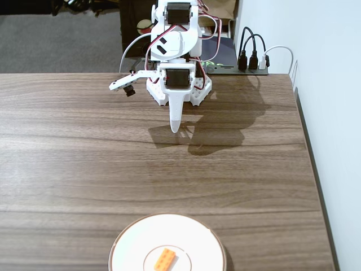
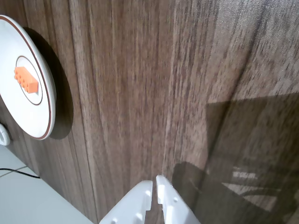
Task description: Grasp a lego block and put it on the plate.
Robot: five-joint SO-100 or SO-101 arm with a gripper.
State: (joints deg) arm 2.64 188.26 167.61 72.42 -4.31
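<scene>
A dark wood-grain table (image 1: 84, 164) fills the fixed view, with a white wall (image 1: 316, 34) to the right and grey floor behind. The block (image 1: 165, 259) lies on the plate (image 1: 132, 248), well apart from the gripper (image 1: 175, 129), whose jaws are together.

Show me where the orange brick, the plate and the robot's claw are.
lego block (image 1: 165, 259), fixed view: its studded top.
plate (image 1: 132, 248), fixed view: bare white surface.
gripper (image 2: 155, 181), wrist view: between its closed fingertips.
</scene>
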